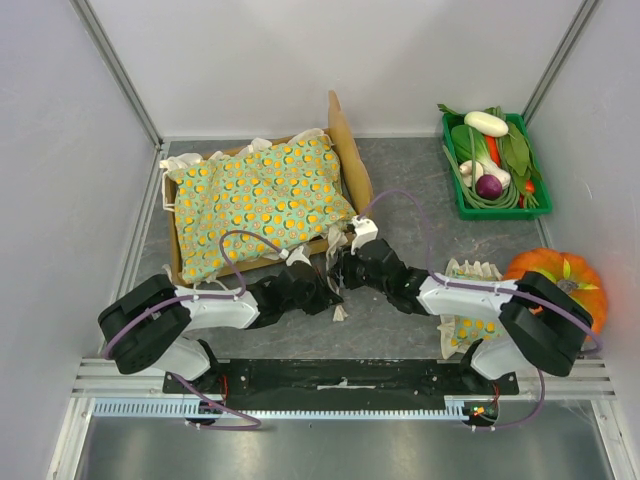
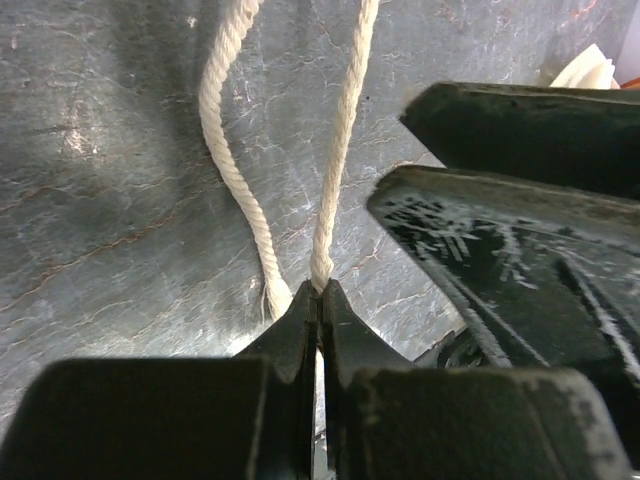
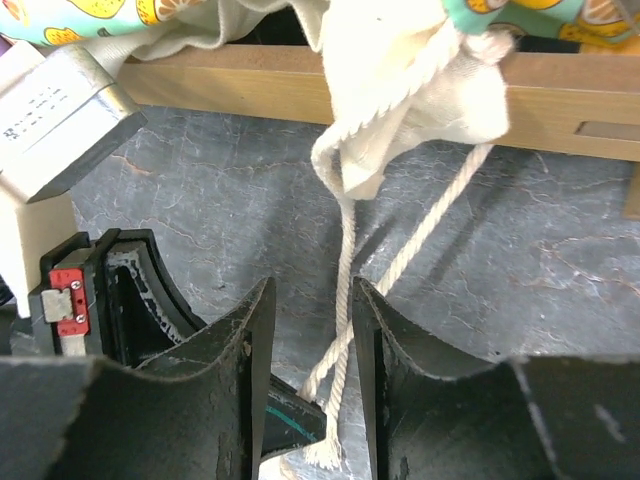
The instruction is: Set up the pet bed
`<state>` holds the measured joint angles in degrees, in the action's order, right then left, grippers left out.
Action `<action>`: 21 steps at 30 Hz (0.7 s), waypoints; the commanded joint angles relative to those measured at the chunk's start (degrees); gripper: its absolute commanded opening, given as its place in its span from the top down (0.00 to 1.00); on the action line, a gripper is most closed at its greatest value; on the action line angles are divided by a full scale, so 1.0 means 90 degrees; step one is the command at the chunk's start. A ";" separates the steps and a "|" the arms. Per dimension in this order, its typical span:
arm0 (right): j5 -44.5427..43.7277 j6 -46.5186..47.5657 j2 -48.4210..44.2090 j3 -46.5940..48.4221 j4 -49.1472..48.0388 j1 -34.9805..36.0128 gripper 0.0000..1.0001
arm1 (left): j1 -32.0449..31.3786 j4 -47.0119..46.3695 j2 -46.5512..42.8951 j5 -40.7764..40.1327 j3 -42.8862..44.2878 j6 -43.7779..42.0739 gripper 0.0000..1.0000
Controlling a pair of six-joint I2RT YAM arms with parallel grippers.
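Observation:
The pet bed [image 1: 345,140] stands at the back left, its light-wood headboard on the right. A green orange-dotted blanket [image 1: 260,195] covers it. In the right wrist view the bed's wooden side rail [image 3: 250,80] runs across the top, with the blanket's cream ruffle [image 3: 400,90] hanging over it. Two white cords [image 3: 345,255] drop from the ruffle to the table. My left gripper [image 2: 320,292] is shut on the end of one cord [image 2: 345,130]; the other cord [image 2: 235,180] lies loose beside it. My right gripper [image 3: 312,300] is open, with both cords hanging between its fingers, untouched.
A small matching pillow [image 1: 470,300] lies partly under the right arm. An orange pumpkin [image 1: 560,280] sits at the right edge. A green tray [image 1: 455,195] of toy vegetables stands at the back right. Both grippers [image 1: 333,275] meet just in front of the bed's near corner.

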<state>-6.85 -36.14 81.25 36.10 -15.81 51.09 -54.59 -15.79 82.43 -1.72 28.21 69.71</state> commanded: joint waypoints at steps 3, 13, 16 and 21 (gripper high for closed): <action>-0.0068 0.0119 0.0483 0.0364 -0.1005 -0.0022 0.56 | 0.0030 0.0104 0.0020 -0.0259 0.0235 -0.0363 0.98; -0.0391 0.0275 0.0913 0.0696 -0.1222 -0.0140 0.55 | 0.0030 0.0251 -0.0048 -0.0239 0.0342 -0.0578 0.98; -0.0634 0.0275 0.1020 0.0735 -0.1261 -0.0159 0.55 | 0.0030 0.0280 -0.0116 -0.0268 0.0352 -0.0617 0.98; -0.0674 0.0334 0.1235 0.0891 -0.1309 -0.0218 0.58 | 0.0030 0.0309 -0.0194 -0.0278 0.0352 -0.0695 0.98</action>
<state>-10.59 -34.39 91.05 41.34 -24.49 49.58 -54.46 -12.71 82.43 -2.72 29.43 66.61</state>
